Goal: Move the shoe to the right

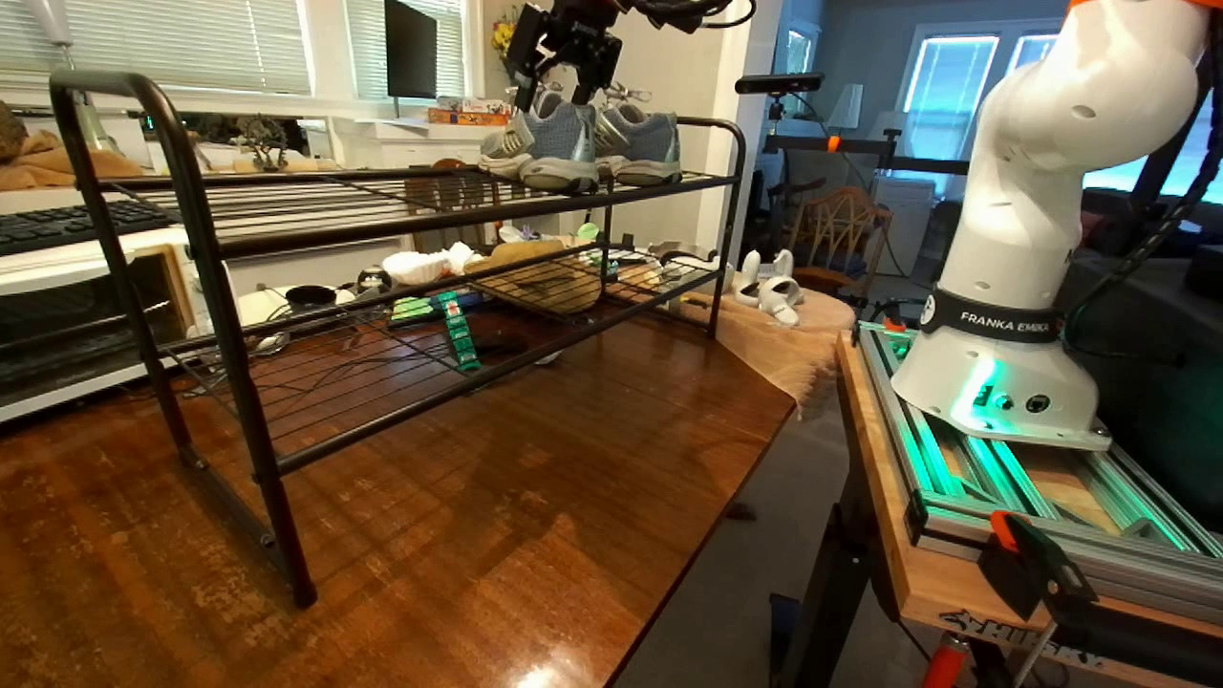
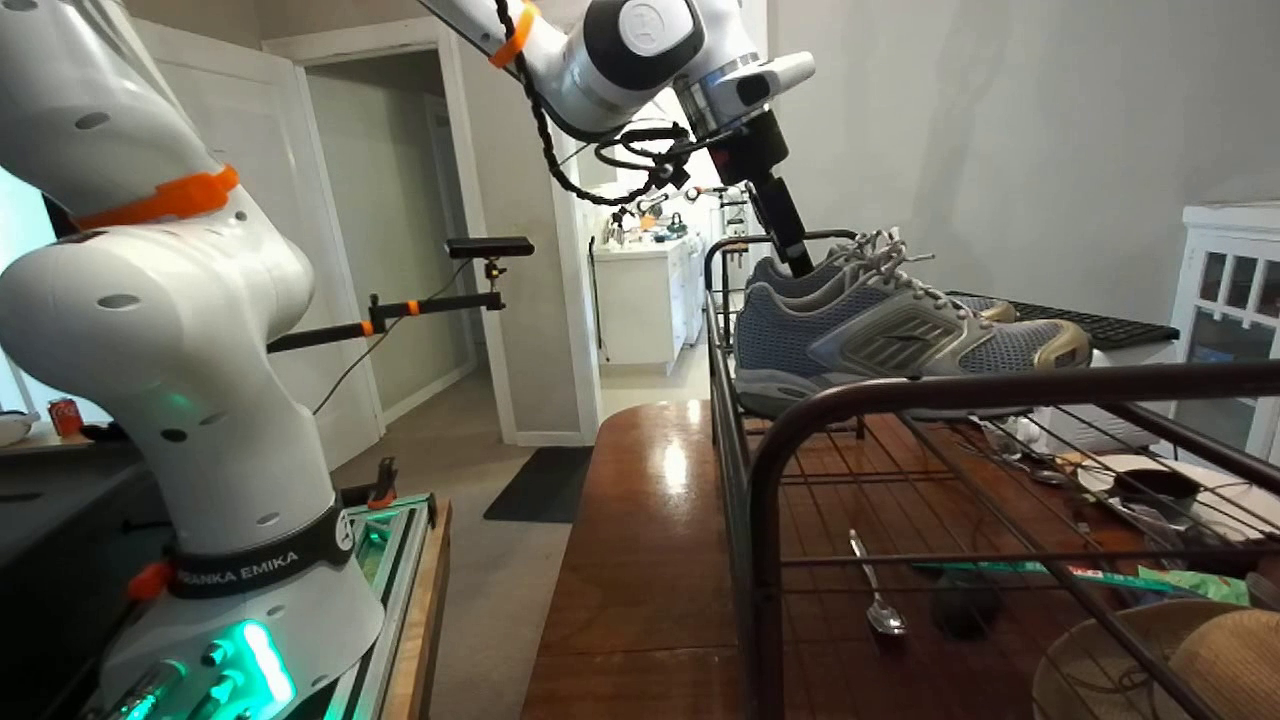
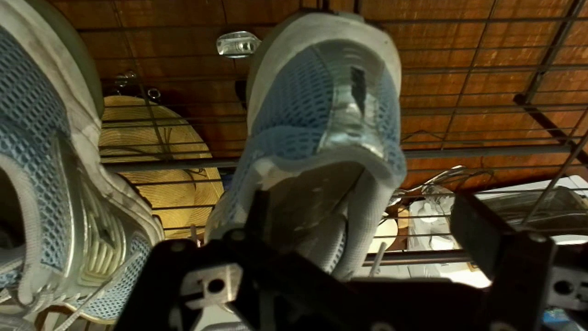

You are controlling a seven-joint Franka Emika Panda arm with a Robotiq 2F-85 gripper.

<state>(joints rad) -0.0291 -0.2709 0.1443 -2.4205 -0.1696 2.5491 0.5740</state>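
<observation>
I have the gripper (image 1: 552, 104) spread: one finger at the opening of the shoe (image 3: 317, 133), the other beside it, contact unclear. Shoe sits atop the rack (image 1: 401, 224), mostly hidden by a second shoe (image 2: 880, 340) in an exterior view, toe obscured in wrist view.

- Two grey-blue sneakers (image 3: 294, 101), by my count from here
- One black wire rack (image 2: 765, 620), with two shelves (image 1: 468, 383)
- One robot arm (image 2: 160, 330)
- One gripper (image 1: 553, 99), and two fingers (image 3: 482, 239) to it
- One brown wooden table (image 1: 535, 516)
- One wood-topped bench (image 1: 932, 573) bearing the robot
- One straw hat (image 3: 179, 197)
- One computer keyboard (image 1: 86, 222)
- One red drink can (image 2: 66, 417)
- One dark floor mat (image 2: 540, 487)
- At least one spoon (image 2: 886, 618); I can't tell whether the other shiny pieces (image 2: 1045, 477) are spoons too
</observation>
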